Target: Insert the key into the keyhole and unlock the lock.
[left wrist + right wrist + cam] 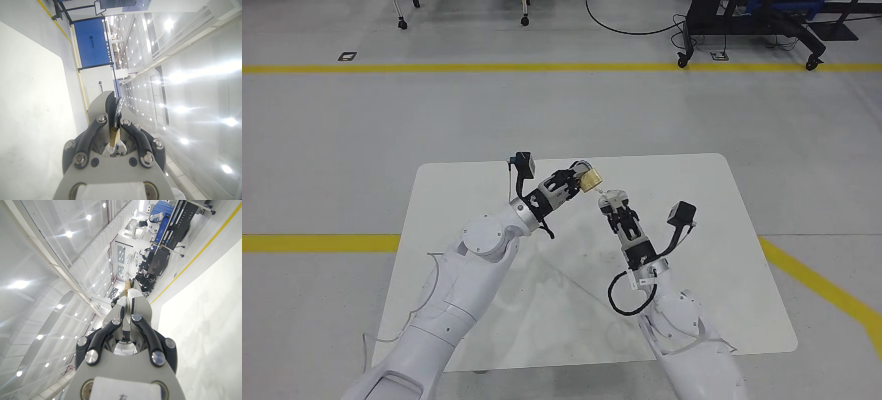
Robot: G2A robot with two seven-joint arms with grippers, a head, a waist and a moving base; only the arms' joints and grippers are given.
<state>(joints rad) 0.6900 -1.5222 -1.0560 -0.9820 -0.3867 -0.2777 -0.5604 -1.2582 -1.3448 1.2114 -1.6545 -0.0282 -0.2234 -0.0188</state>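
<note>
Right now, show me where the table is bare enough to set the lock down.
Bare table: the far strip beyond both grippers, the wide stretch between the right arm and the right edge, and the far-left corner beside the left arm. Crowded: the middle, where the left gripper holds the lock close to the right gripper.

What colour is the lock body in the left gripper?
The lock body is brass-yellow, clearest in the left wrist view.

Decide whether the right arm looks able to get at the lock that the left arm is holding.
Probably yes. The lock sits in the shut jaws of the left gripper, above the table, and the right gripper is close beside it with nothing between them.
</note>
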